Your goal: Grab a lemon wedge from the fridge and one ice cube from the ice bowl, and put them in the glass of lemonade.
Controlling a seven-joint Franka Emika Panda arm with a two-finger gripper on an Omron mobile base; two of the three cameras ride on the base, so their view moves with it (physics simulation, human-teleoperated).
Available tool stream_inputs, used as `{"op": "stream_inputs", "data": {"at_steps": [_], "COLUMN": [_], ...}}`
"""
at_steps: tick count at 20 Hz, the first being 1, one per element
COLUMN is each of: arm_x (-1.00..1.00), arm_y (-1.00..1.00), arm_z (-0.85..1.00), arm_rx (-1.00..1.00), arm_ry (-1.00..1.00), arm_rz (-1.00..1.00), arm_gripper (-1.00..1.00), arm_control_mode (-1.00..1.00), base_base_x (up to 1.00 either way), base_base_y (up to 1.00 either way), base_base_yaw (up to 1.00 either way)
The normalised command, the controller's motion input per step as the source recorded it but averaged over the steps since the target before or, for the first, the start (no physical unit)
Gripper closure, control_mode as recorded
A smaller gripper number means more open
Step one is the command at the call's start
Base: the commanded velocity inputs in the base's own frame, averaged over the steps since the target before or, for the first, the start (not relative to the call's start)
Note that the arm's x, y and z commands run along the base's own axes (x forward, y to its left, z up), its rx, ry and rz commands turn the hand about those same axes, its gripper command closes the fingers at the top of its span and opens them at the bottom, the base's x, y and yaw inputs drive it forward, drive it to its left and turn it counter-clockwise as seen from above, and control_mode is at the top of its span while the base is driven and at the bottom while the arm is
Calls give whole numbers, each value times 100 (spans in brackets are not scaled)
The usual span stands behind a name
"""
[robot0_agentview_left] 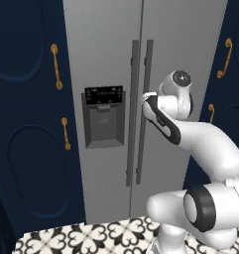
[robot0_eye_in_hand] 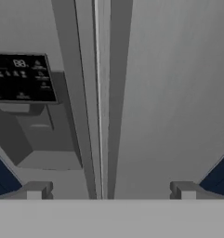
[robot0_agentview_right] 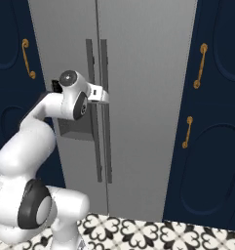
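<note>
Before the brushed-steel fridge (robot0_agentview_left: pixel 106 39), slim bar handles (robot0_agentview_left: pixel 141 114) rise.

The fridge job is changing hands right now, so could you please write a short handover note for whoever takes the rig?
Hand: open, holding nothing, raised in front of the fridge, facing the two dark bar handles at the door seam.
Fridge: both doors shut; dispenser on the left door.
Done: the robot is in position at the fridge, nothing more.
Left: open the door, fetch the lemon wedge, then one ice cube, and put both in the lemonade.
</note>
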Motion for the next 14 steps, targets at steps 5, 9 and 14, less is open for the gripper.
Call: {"op": "stream_inputs", "data": {"at_steps": [5,9,14], "arm_x": [74,29,24], "arm_y": [-4,-23,-6], "arm_z": [-15,0,-6], "arm_rx": [6,3,0], "arm_ry": [-2,-1,2], "arm_rz": [0,0,0], "arm_gripper": [-100,-100,-100], "arm_control_mode": [-100,-100,-100], "base_base_x": [0,0,0], "base_base_y": [0,0,0], "base_base_yaw": [0,0,0]}}
